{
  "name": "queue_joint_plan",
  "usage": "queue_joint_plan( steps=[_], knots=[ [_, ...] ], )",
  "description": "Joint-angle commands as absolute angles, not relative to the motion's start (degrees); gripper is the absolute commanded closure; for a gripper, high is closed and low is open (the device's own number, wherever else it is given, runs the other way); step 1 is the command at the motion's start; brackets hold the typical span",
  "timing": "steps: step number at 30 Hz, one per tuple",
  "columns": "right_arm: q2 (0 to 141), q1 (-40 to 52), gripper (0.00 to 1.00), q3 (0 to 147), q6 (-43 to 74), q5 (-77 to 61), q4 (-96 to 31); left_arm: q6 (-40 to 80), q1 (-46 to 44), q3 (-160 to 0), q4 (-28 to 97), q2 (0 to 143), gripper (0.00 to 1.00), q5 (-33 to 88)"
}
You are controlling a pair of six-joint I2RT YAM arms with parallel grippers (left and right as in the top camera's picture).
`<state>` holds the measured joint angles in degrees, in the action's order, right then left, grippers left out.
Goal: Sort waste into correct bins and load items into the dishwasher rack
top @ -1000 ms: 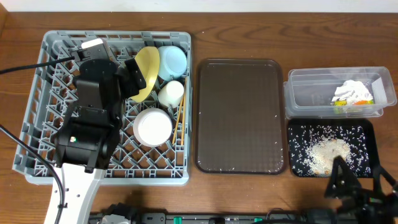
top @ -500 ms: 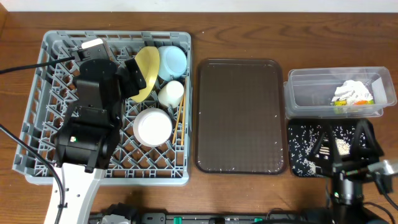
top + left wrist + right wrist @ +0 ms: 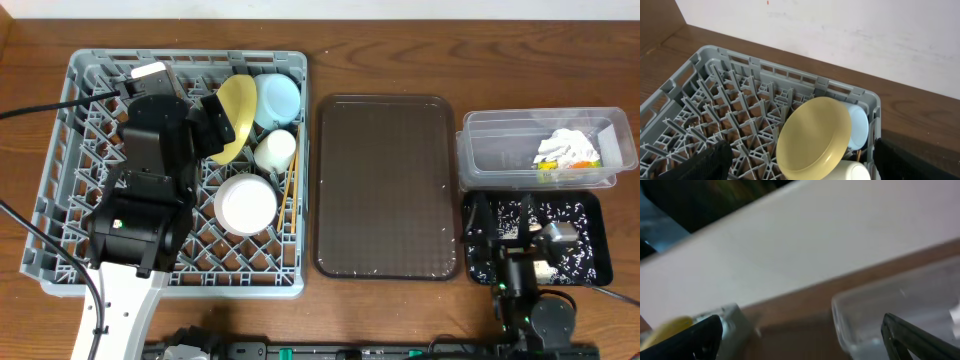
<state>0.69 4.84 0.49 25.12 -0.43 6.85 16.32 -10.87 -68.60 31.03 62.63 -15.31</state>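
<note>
**Rack Loaded, Waste Separated: Both Grippers Empty**

The dishwasher rack (image 3: 52, 180) occupies the left of the table. The left gripper (image 3: 218, 125) hangs over it with its fingers spread wide and nothing between them.

Just beside the gripper, the yellow plate (image 3: 812, 137) stands on edge and leans on the pegs, which hold it upright. The light-blue dish (image 3: 278, 98) sits behind it. The white cup (image 3: 275, 150) and white bowl (image 3: 246, 203) sit nearer the front. The chopsticks (image 3: 291, 185) lie along the rack's right wall, where the lattice keeps them from slipping through.

The serving tray (image 3: 385, 185) at centre carries only a few pale specks at its near edge.

At right, the clear tub (image 3: 490, 150) holds the tissue (image 3: 565, 148) and the wrapper (image 3: 558, 172). The black tray (image 3: 592, 215) holds the food scraps (image 3: 520, 212), so dry and wet waste are kept apart.

The right gripper (image 3: 797, 332), above the black tray, is wide open and empty, though its view is blurred. Sorting and loading appear essentially complete.
</note>
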Motion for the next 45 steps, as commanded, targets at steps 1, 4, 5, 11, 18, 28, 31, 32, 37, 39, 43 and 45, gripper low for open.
queue_joint_plan(
  steps=[1, 4, 5, 11, 18, 28, 31, 32, 37, 39, 43, 45],
  knots=[
    [0.27, 5.67, 0.01, 0.3, 20.53, -0.3, 5.21, 16.4, -10.52, -68.6, 30.89, 62.85, 0.09, -15.22],
    [0.27, 5.72, 0.01, 0.3, 17.5, -0.51, 0.69, 16.4, -10.52, -68.6, 30.89, 62.85, 0.09, -15.2],
    [0.27, 5.72, 0.01, 0.3, 17.04, -0.49, -1.83, 16.4, -10.52, -68.6, 30.89, 62.85, 0.09, -15.22],
    [0.27, 5.69, 0.01, 0.3, 17.08, -0.47, -4.19, 16.4, -10.52, -68.6, 30.89, 62.85, 0.09, -15.2],
    [0.3, 5.63, 0.01, 0.32, 17.08, -0.45, -4.23, 16.4, -10.52, -68.6, 30.89, 62.85, 0.09, -15.22],
    [0.32, 5.63, 0.01, 0.32, 17.1, -0.45, -4.25, 16.4, -10.52, -68.6, 30.89, 62.85, 0.09, -15.22],
    [0.32, 5.63, 0.01, 0.32, 17.08, -0.45, -4.23, 16.4, -10.52, -68.6, 30.89, 62.85, 0.09, -15.22],
    [0.32, 5.63, 0.01, 0.32, 17.08, -0.45, -4.23, 16.4, -10.52, -68.6, 30.89, 62.85, 0.09, -15.2],
    [0.32, 5.63, 0.01, 0.32, 17.08, -0.45, -4.23, 16.4, -10.52, -68.6, 30.89, 62.85, 0.09, -15.2],
    [0.32, 5.63, 0.01, 0.32, 17.08, -0.47, -4.23, 16.4, -10.52, -68.6, 30.89, 62.85, 0.09, -15.22],
    [0.32, 5.63, 0.01, 0.32, 17.08, -0.45, -4.23, 16.4, -10.46, -68.55, 31.44, 61.8, 0.09, -15.22],
    [0.32, 5.63, 0.01, 0.32, 17.08, -0.45, -4.23, 16.4, -10.41, -68.49, 31.99, 60.31, 0.09, -15.2]
  ],
)
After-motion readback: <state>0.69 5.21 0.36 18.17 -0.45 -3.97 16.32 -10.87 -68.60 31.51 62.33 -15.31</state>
